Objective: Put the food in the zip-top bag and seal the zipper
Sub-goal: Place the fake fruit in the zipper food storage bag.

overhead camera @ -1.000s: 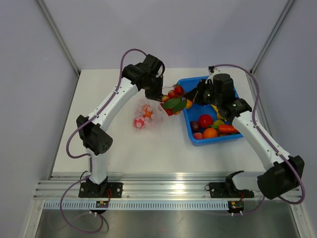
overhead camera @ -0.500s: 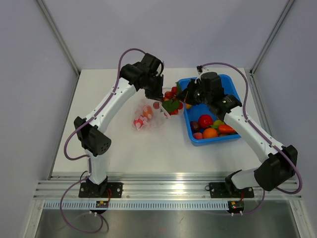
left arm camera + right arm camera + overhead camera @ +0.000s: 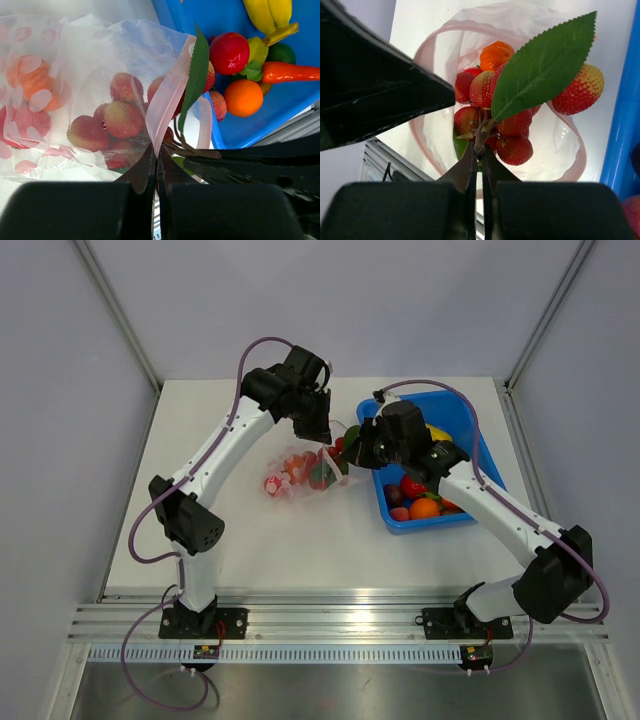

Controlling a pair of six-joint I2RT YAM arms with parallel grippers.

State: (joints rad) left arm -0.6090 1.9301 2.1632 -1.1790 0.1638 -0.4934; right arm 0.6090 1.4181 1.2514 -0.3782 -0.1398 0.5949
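On the white table (image 3: 200, 530), the left gripper (image 3: 156, 165) is pinching the pink zipper (image 3: 167, 100) of the zip-top bag (image 3: 95, 65), its fingers pressed together on the strip and lifting that edge so the mouth is gaping toward the blue tray (image 3: 210, 20). The right gripper (image 3: 479, 155), jaws closed tight, is gripping the stem of a cluster of red berries (image 3: 512, 130) and holding it at the bag's open mouth; the berries are showing through the clear plastic in the left wrist view, while the cluster's green leaf (image 3: 545, 65) is sticking out over the rim. An orange fruit (image 3: 30, 82) is lying deeper inside the bag, which is resting on the table just beside the tray. A banana (image 3: 265, 15), a carrot (image 3: 290, 72), an orange ball (image 3: 243, 97) and a red ball (image 3: 229, 52) are sitting in the tray
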